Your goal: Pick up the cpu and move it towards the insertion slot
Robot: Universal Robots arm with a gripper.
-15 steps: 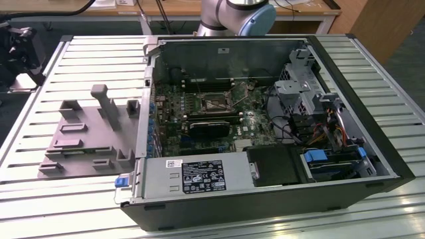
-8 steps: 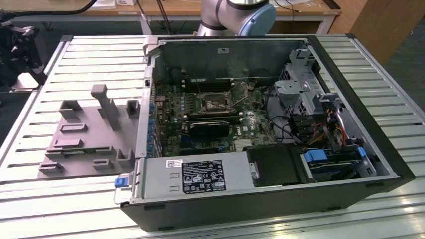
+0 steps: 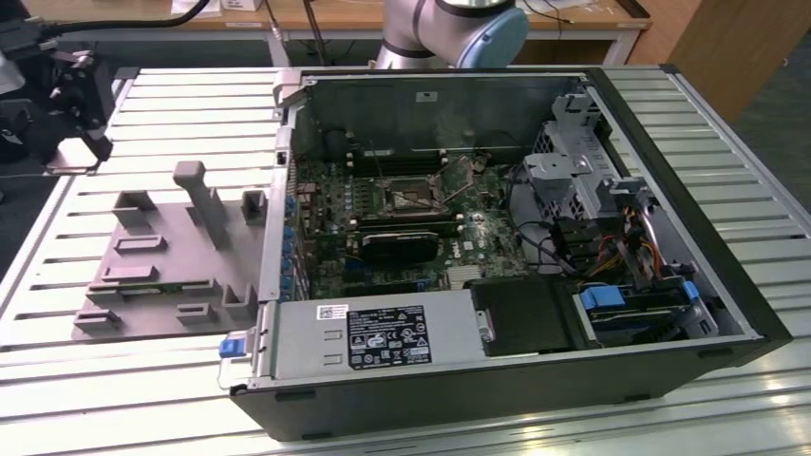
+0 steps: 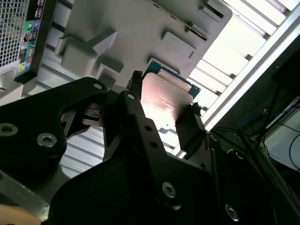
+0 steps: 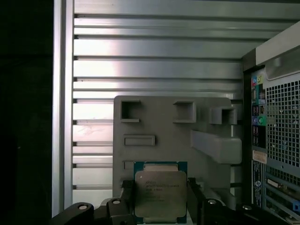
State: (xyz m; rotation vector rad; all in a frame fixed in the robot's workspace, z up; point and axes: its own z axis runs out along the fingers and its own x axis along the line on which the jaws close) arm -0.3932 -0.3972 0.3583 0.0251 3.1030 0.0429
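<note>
The gripper (image 4: pixel 165 96) is closed on the cpu (image 5: pixel 160 194). In both wrist views its two black fingers (image 5: pixel 126 199) press on opposite edges of the chip, which hangs with its silvery top showing above the near edge of the grey fixture plate (image 5: pixel 164 133), clear of the plate's raised blocks. The plate lies on the slatted aluminium table (image 3: pixel 190 104), just beside the open computer case (image 3: pixel 507 394) on the exterior view's left.

Between the plate and the inside of the case stands the case's perforated rear wall (image 3: pixel 270 237), with its row of coloured ports (image 5: pixel 257 101) visible in the first wrist view.

Inside the case, on the green motherboard, the insertion slot (image 3: pixel 408 197) sits near the middle, its metal frame around a dark centre. Just beside it lies a black rectangular card (image 3: pixel 399 245), and long narrow memory slots (image 3: pixel 386 150) run on its other side. A labelled power supply (image 3: pixel 380 337) fills the near corner, and a metal drive cage (image 3: pixel 571 180) with bundled cables (image 3: pixel 609 256) takes the exterior view's right. The arm's base (image 3: pixel 443 28) rises behind the case.
</note>
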